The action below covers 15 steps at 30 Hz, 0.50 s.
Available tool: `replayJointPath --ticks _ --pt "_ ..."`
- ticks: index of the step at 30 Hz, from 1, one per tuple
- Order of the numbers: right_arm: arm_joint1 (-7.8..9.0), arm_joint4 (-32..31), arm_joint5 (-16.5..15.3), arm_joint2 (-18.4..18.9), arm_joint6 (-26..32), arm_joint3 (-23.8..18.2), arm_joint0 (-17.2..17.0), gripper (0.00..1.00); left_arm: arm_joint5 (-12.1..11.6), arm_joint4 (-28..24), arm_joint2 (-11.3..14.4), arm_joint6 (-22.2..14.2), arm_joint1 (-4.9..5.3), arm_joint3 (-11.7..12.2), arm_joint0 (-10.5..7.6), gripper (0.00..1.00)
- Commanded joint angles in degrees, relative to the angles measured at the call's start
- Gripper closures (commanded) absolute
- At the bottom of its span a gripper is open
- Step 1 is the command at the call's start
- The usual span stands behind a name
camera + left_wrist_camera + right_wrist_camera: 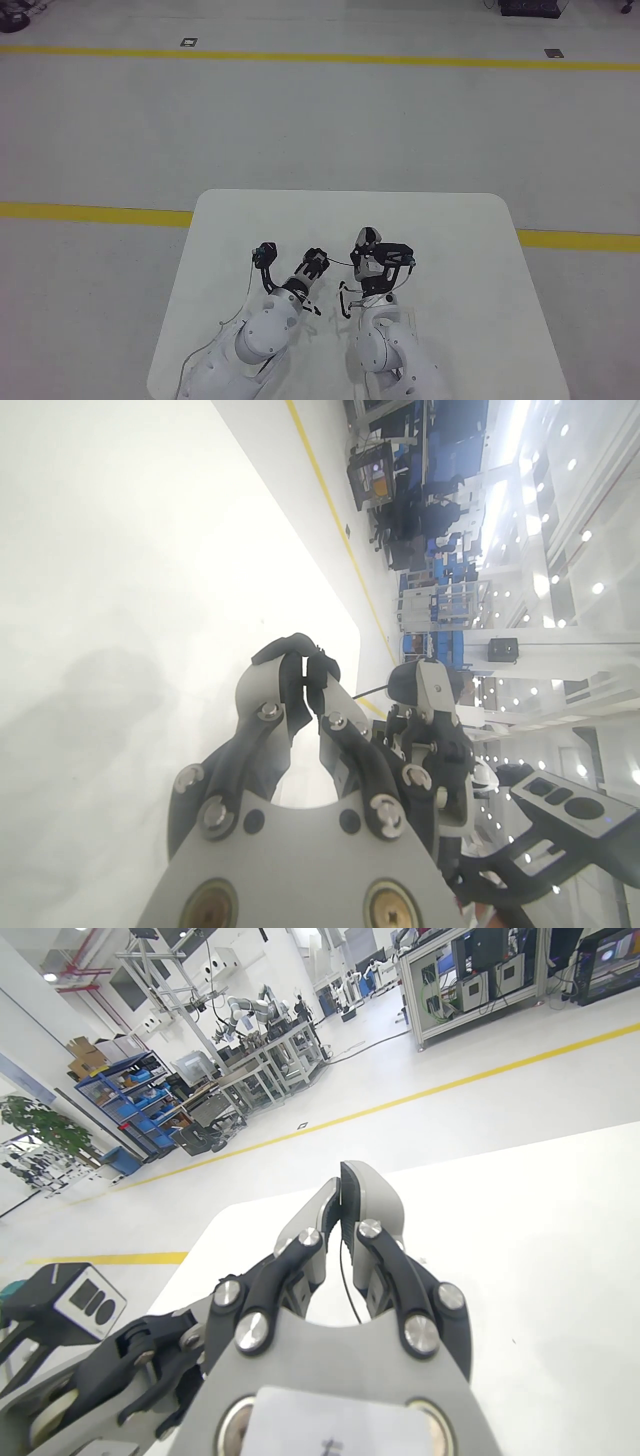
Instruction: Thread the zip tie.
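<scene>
The zip tie [345,1278], a thin black strand, stretches between the two grippers just below the centre of the top view, above the white counter [450,230]. The left gripper [305,661] is clamped on one end. The right gripper [340,1183] pinches the other.

**Zip tie mostly hidden**

The zip tie [344,1273] vanishes between the right gripper's [340,1193] closed pads, its end hidden. From there toward the left gripper [305,672] (a hair-thin strand), head or tail is too small to tell.
</scene>
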Motion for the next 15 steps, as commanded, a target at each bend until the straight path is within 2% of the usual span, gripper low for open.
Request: replayJointPath --ticks 1,3,6,11,15 --pt "0.00 0.40 -0.43 0.11 -0.38 -0.08 -0.12 1.00 -0.25 -0.85 -0.33 -0.68 0.05 -0.20 0.10 1.00" --pt "0.02 0.37 -0.71 0.13 -0.75 -0.15 -0.34 1.00 -0.72 -1.82 -0.67 -1.54 0.11 -0.46 0.23 1.00" --pt "0.04 -0.09 -0.92 -0.10 -1.01 -0.14 -0.61 1.00 -1.41 -2.31 -1.40 -0.29 0.16 -0.91 0.67 1.00" --pt "0.06 -0.39 -1.15 -0.18 -1.02 -0.14 -0.73 1.00 -2.71 -3.94 -1.85 -0.31 0.19 -1.40 1.17 1.00" --pt "0.02 -0.13 -1.03 -0.15 -1.03 -0.06 -0.61 1.00 -2.72 -3.90 -2.15 -0.42 0.29 -1.48 1.30 1.00"
